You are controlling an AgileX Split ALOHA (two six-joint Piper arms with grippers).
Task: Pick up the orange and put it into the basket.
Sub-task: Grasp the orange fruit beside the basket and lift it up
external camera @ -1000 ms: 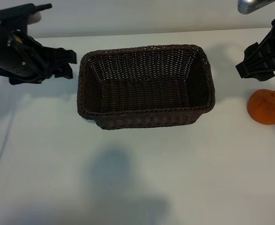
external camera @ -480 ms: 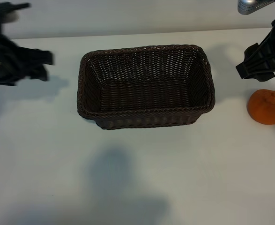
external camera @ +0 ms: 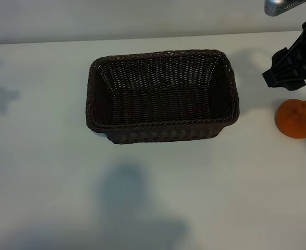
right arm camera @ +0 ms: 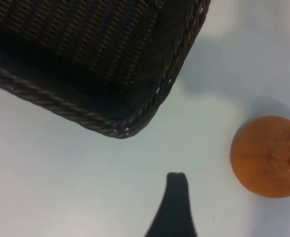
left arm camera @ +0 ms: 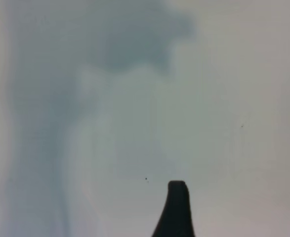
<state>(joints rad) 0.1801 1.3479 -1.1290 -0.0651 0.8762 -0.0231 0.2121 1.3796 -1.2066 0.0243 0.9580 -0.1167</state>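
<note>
Left gripper has swung out of view, right gripper open and empty above the orange at the bench's right edge, basket empty.

L arm: out of exterior view | R gripper: top-right, tilted down, jaws apart

We see the right arm's matte black angular gripper housing, and above it a shiny silver metal tube. In each wrist view we see one slim black finger with a rounded tip.
</note>
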